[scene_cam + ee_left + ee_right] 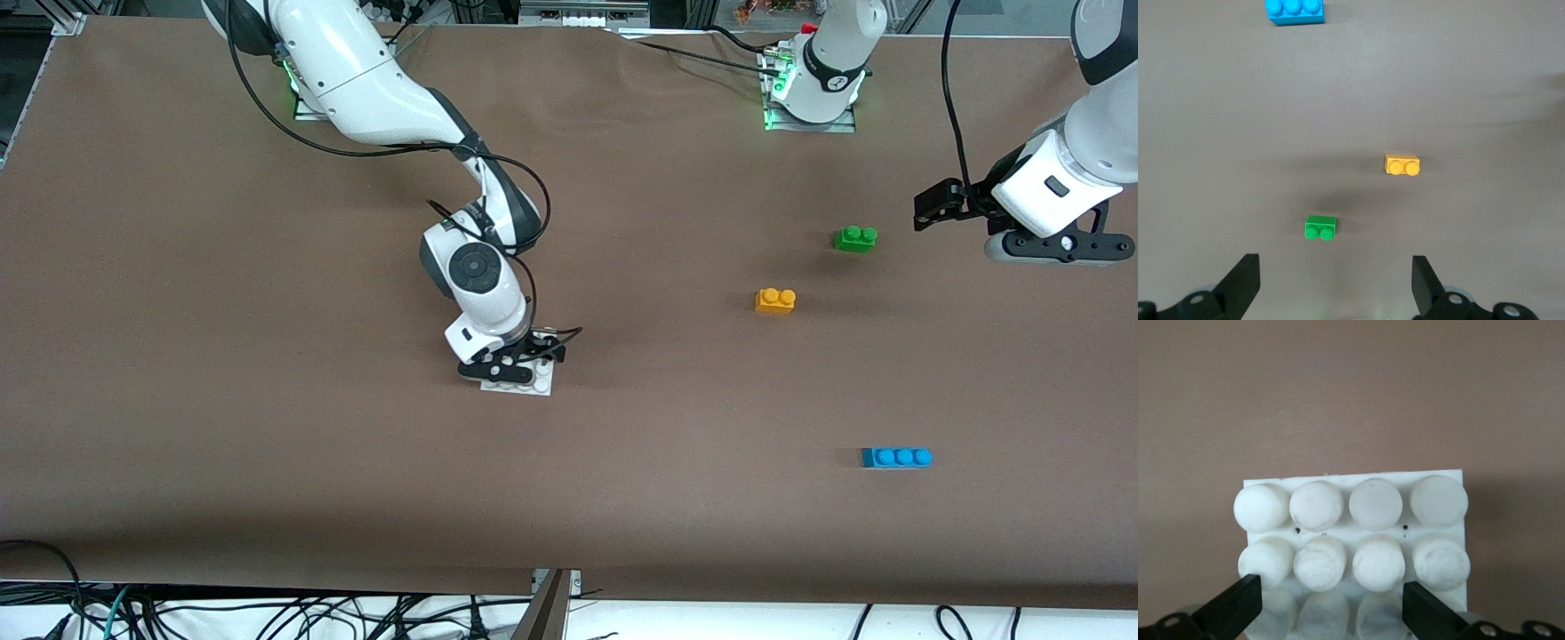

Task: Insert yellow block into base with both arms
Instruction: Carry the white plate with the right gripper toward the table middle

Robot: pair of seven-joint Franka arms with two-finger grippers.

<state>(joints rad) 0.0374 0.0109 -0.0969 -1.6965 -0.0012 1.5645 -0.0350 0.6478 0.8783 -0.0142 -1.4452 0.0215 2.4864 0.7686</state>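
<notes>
White studs fill my right wrist view: the right gripper is down on the base, fingers spread around two stud columns, open and not yet clamped as far as I can judge. I read this as reaching for the plate to shift it. My left gripper hangs wide open and empty near the left arm's end of the table, above the green brick. The yellow block lies flat, studs up, nearer the front camera than the green one, well apart from it and the blue brick. Open cloth surrounds it, so I have room to descend.
</notes>
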